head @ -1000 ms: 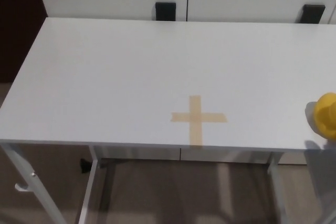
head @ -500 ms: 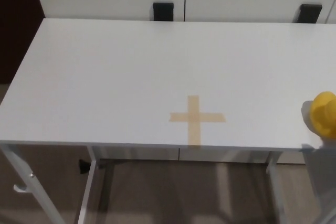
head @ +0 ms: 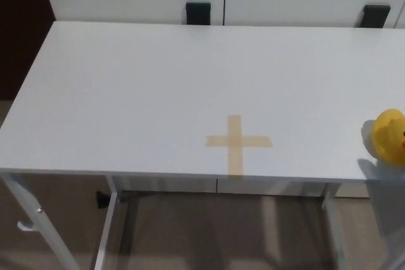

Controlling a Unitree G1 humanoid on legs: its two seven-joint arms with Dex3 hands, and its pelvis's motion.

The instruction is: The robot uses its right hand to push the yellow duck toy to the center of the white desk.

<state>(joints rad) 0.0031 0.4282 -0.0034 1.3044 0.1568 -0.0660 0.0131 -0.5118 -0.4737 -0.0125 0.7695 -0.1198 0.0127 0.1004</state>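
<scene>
Sitting at the far right edge of the picture, the yellow duck toy (head: 390,137) is seen on the white table (head: 158,80), near its front right corner and partly cut off by the frame. Compared with half a second ago and a second ago, a little more of the duck is shown and it lies slightly further left against the tape cross (head: 238,143), whose own place in the picture has barely altered; a small push toward the middle is therefore judged to be under way, though a slight camera shift cannot be ruled out. Neither hand is caught in view, so whether the fingers are spread, pressed together or touching the duck cannot be told. The cross, taken to mark the target, is still well apart from the duck, so most of the travel is judged to remain. Two black brackets (head: 198,13) are seen behind the table against the white panels
</scene>
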